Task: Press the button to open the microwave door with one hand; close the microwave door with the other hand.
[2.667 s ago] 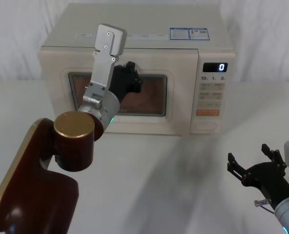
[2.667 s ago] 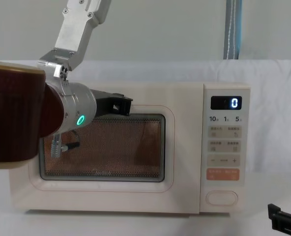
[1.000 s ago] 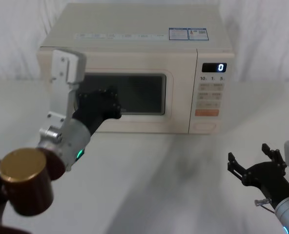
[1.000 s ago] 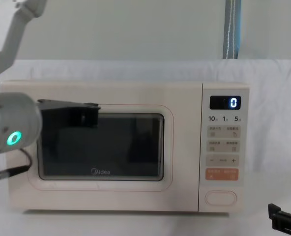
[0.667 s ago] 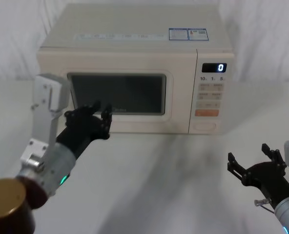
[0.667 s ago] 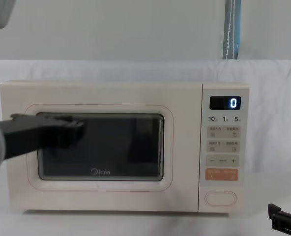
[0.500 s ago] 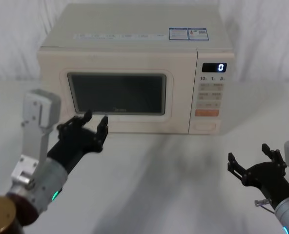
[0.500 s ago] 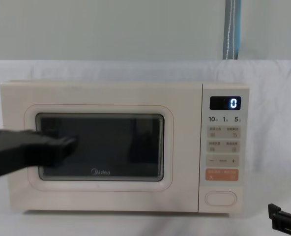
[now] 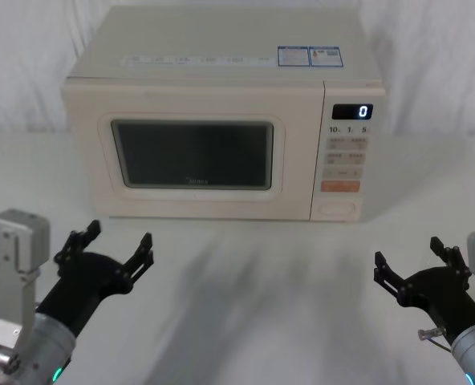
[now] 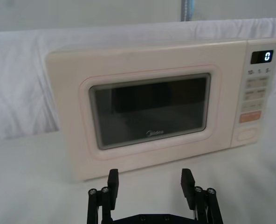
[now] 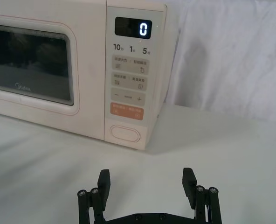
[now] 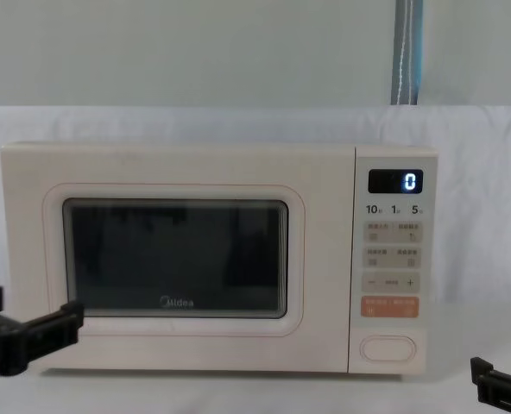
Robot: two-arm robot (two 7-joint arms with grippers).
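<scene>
Left gripper (image 9: 115,250): jaws spread wide, holding nothing, poised low over the white table (image 9: 253,305) in front of the microwave's left half and well apart from it. In the left wrist view the two fingertips (image 10: 113,181) frame bare tabletop below the microwave door (image 10: 147,112). Right gripper (image 9: 418,269): jaws likewise parted and empty, low at the right, forward of the key panel and clear of it.

Microwave (image 9: 221,112): stands at the back of the table, door shut flush with the cabinet; the dark window (image 12: 176,259) reveals nothing identifiable inside. The button (image 11: 125,133), a pale oval key, sits at the foot of the panel, directly under the orange key (image 11: 126,111); the display (image 12: 397,180) above reads 0. Nothing lies between either gripper and the oven front.

Surroundings: white cloth (image 12: 238,121) drapes behind the oven; a blue-grey vertical strip (image 12: 408,52) rises at the rear right. In the chest view both grippers are cut off at the lower corners. The small key legends and top labels (image 9: 310,55) are illegible.
</scene>
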